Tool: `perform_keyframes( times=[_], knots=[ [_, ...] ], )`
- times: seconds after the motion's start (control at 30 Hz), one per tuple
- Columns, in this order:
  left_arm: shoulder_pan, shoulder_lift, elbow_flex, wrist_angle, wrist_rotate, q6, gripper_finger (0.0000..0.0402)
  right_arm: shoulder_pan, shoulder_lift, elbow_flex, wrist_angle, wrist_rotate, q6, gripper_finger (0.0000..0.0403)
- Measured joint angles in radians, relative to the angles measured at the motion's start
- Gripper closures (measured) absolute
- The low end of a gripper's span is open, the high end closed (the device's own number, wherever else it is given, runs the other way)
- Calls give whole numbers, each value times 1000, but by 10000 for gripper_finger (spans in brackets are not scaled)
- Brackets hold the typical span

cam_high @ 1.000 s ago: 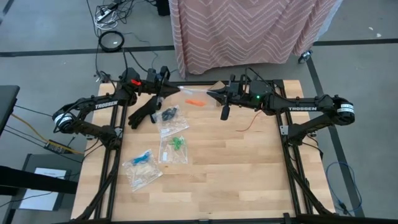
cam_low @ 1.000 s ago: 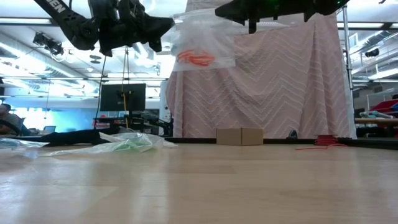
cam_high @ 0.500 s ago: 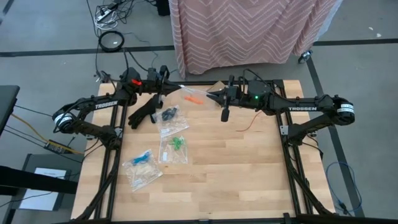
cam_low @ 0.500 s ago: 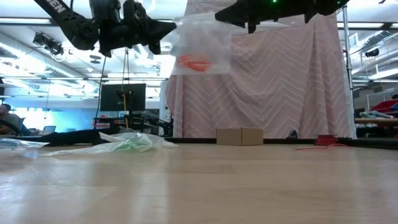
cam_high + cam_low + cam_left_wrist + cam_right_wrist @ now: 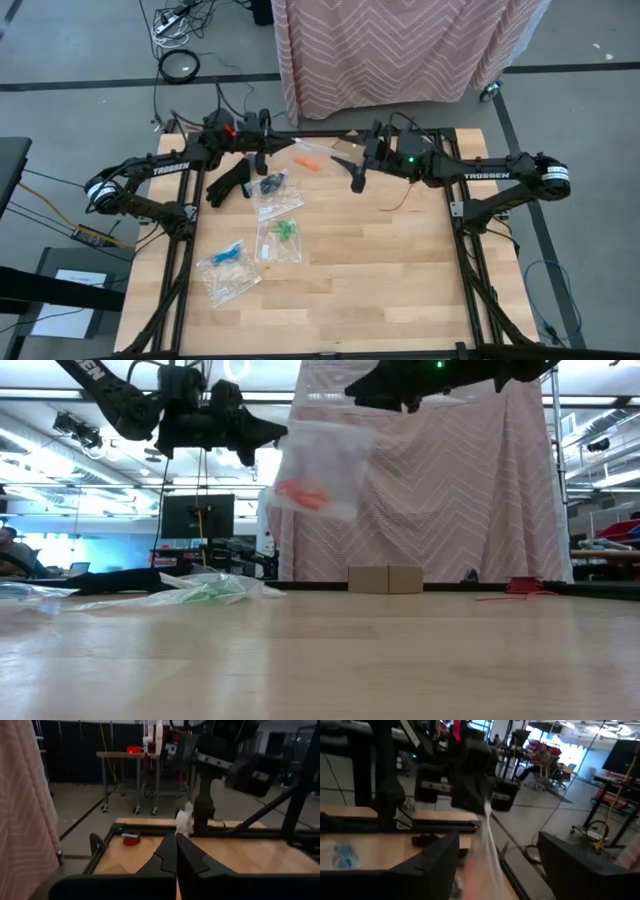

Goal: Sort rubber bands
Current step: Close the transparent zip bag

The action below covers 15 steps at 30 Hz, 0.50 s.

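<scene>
A clear zip bag [image 5: 322, 465] with orange rubber bands [image 5: 300, 495] in it hangs in the air over the table's far edge. My left gripper [image 5: 278, 430] is shut on it and comes in from the left. My right gripper [image 5: 505, 852] stands open beside the bag's other top corner. The bag's edge [image 5: 490, 840] shows between its fingers, and I see no hold there. From above, the bag [image 5: 318, 152] hangs between the two grippers. Bags with black [image 5: 272, 188], green [image 5: 283, 232] and blue [image 5: 228, 258] rubber bands lie flat on the table. My left gripper pinches the bag's top corner [image 5: 292, 430] between its two fingers. The fingers come in about level from the table's left. The bag hangs below them, tilted, with its lower end swung toward the left, clear of the table.
A black object [image 5: 228, 183] lies by the left arm. A small cardboard box [image 5: 385, 578] and a red cord [image 5: 515, 592] sit at the table's far edge. A striped pink cloth [image 5: 400, 50] hangs beyond the table. Bare wood [image 5: 380, 270] fills the middle and right.
My left gripper has shut on the bag's top corner. My right gripper has opened and let go of the other corner. The bag, first held level between both, now hangs from the left gripper alone and has tipped, its lower end swinging left.
</scene>
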Motion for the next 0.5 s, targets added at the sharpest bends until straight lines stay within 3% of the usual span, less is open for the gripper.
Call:
perform_keyframes(
  times=[0.13,0.5],
  knots=[
    [-37,0,0,-51,-45,45,401,17,46,8,4,19,-5,138],
    [-146,0,0,-100,-152,97,401,22,203,142,1,0,-60,179]
  ],
)
